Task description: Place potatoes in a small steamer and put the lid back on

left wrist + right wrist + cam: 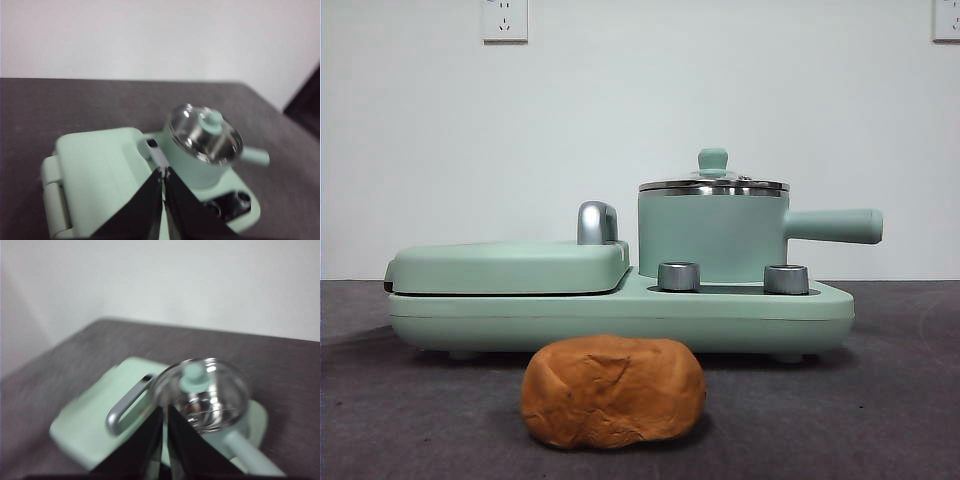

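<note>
Potato (613, 391) lies at the bench's front edge, before the steamer (712, 238), lid (713, 183) on. Left gripper (163, 172) and right gripper (164, 409) aloft, jaws pinched together. Advice: lift lid by knob first.

The potato (613, 391) is orange-brown, paler on its top and darker toward its underside. The steamer (712, 235) is mint green with a shiny steel rim, and its straight handle (834, 226) is the same green. The lid (713, 184) is clear glass edged in steel, with a small mint-green knob (713, 160). The grill plate (510, 267) on the left and the base (620, 318) are mint green too; the two dials (679, 276) are silver-grey. The table (400, 420) is dark grey, the wall (620, 100) white.
</note>
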Tool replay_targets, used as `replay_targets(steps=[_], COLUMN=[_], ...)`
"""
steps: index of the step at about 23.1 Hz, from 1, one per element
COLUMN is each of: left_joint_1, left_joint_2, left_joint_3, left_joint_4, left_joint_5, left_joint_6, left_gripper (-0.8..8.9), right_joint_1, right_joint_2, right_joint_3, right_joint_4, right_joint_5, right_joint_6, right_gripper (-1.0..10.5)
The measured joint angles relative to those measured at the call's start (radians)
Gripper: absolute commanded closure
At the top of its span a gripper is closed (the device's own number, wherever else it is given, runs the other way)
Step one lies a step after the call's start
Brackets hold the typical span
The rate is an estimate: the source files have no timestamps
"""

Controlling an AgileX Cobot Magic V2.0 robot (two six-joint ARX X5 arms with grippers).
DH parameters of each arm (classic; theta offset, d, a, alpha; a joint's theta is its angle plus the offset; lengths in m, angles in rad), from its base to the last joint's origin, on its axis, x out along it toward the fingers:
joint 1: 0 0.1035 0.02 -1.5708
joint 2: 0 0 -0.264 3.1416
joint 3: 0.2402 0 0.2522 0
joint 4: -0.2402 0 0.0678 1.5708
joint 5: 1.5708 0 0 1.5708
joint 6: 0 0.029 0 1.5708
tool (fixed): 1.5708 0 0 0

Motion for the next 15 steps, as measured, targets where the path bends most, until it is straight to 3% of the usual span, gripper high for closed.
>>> replay_targets(steps=[11, 13, 15], left_joint_1=[-0.17, -0.187, -0.196], left_joint_2=[0.025, 0.025, 0.025], left_joint_3=[0.018, 0.018, 0.018], left_joint_4=[-0.196, -0.229, -0.233], left_joint_5=[0.006, 0.006, 0.006], left_joint_6=[0.37, 0.41, 0.429], left_gripper=[8.0, 6.93, 5.2], right_joint_1=[0.272, 0.29, 0.299], right_joint_2=[0.085, 0.085, 0.085], right_joint_3=[0.003, 0.003, 0.003], right_joint_4=[-0.126, -0.133, -0.133], right_joint_5=[0.129, 0.128, 0.127], right_joint_6=[-0.259, -0.3, -0.322], right_gripper=[9.3, 8.7, 7.5])
